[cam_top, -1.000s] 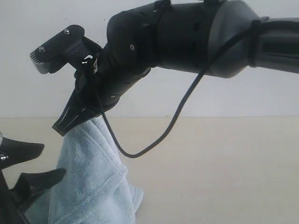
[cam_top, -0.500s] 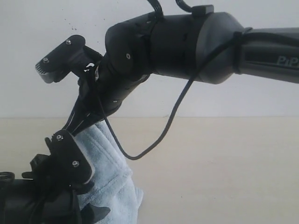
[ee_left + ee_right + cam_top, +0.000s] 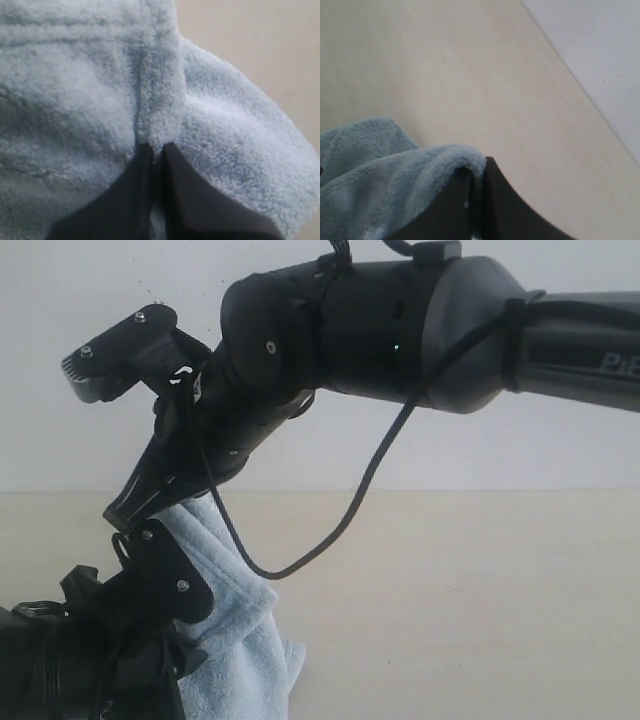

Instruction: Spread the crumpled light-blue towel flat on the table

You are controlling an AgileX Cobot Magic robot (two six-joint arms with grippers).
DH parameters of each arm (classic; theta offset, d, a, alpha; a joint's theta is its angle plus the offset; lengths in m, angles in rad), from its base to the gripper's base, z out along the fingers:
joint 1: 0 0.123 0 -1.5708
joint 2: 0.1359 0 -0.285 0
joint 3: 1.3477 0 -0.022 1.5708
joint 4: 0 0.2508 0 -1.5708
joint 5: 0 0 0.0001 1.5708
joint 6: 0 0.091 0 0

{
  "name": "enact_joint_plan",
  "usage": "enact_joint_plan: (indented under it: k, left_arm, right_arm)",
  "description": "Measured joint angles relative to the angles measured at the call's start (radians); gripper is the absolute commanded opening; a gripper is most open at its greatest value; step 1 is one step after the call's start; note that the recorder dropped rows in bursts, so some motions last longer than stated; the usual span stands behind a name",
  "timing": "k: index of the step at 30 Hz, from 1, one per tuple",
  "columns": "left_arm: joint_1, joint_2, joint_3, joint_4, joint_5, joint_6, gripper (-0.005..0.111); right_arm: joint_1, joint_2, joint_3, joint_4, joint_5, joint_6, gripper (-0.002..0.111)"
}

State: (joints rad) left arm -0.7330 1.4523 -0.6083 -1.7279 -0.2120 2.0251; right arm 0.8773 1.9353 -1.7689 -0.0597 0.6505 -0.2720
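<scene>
The light-blue towel (image 3: 243, 640) hangs in a crumpled column over the table (image 3: 460, 620), at the left of the exterior view. My right gripper (image 3: 127, 514) reaches across from the right and is shut on the towel's top edge. In the right wrist view the towel (image 3: 380, 170) folds over that gripper's (image 3: 476, 169) tips. My left arm (image 3: 90, 650) is low at the left, pressed against the hanging cloth. In the left wrist view my left gripper (image 3: 155, 148) is shut on a fold of the towel (image 3: 100, 75).
A white wall (image 3: 470, 450) meets the table's far edge, which also shows in the right wrist view as the wall (image 3: 600, 50) beside bare table (image 3: 445, 75). A black cable (image 3: 350, 520) loops down from the right arm above the table.
My left gripper, open beside the towel a second ago, has moved into the hanging cloth and shut on it. The right arm still holds the top and has barely shifted.
</scene>
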Motion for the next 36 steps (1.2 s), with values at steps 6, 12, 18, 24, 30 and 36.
enact_joint_plan:
  k: [6,12,18,24,30,36]
  left_arm:
    - [-0.004,-0.069,0.0,0.0,0.009,-0.011,0.004]
    - [-0.008,-0.2,0.041,0.007,-0.033,-0.02,0.004]
    - [-0.001,-0.458,0.114,-0.002,-0.149,-0.05,0.004]
    - [-0.001,-0.688,0.148,-0.005,-0.149,-0.065,0.004]
    - [-0.001,-0.798,0.151,-0.006,-0.226,-0.068,0.004]
    - [-0.001,-0.81,0.151,-0.008,-0.236,-0.075,0.004]
  right_arm:
    - [0.006,-0.029,-0.004,0.03,0.014,0.02,0.001]
    - [-0.011,-0.073,-0.014,0.093,0.049,0.049,0.001]
    - [-0.131,-0.1,0.001,-0.02,0.212,-0.004,0.001]
    - [-0.147,-0.123,0.001,-0.001,0.267,-0.023,0.001]
    - [-0.154,-0.123,0.001,-0.019,0.33,-0.041,0.001]
    - [-0.154,-0.126,0.001,-0.005,0.368,-0.063,0.001]
